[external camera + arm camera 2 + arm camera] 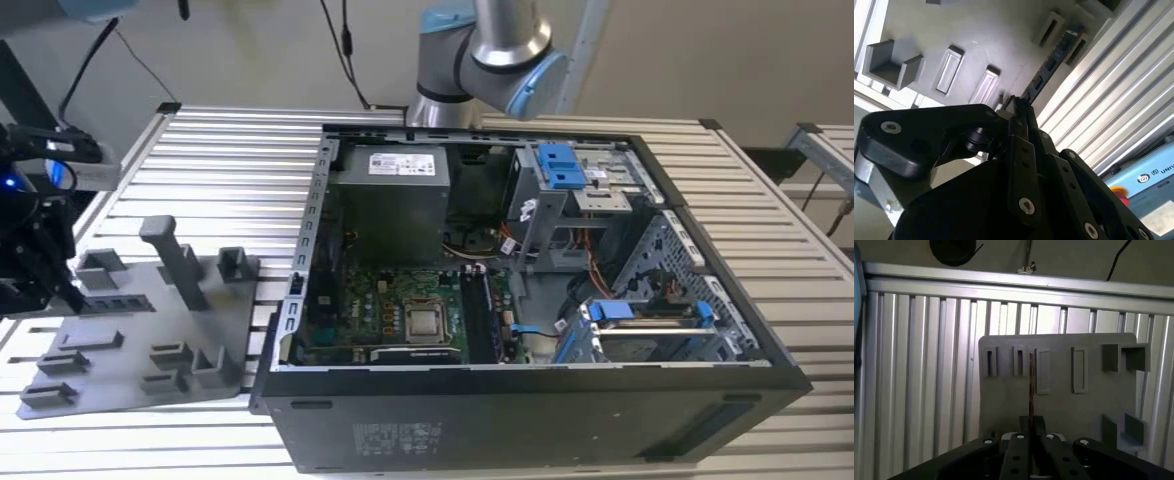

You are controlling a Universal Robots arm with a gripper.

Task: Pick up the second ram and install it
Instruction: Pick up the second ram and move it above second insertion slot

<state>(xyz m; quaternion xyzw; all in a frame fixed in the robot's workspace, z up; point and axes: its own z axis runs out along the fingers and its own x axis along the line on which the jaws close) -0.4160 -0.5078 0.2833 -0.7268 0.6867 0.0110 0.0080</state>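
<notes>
The gripper (1030,424) is clamped on the 2 flat faces of the ram (1030,385). I judge this leaves the long edge free for a slot. The ram hangs over the grey tray (1004,405), well apart from the PC case (534,400). Its long axis runs straight out from the gripper toward the tray's slots, and the first wrist view shows it edge-on. Whether its far end touches the tray, I cannot tell.

Layout about the computer case (534,425), which lies open-side up on the slatted table (227,170). Inside it, on its floor: the motherboard (400,300). Behind it: the arm (487,45). To the exterior view's left of it: the fixture plate (134,335) (flat on the same table). Over that plate, in the first wrist view: the gripper (1031,422), with the second ram (1031,380) between its fingers.
</notes>
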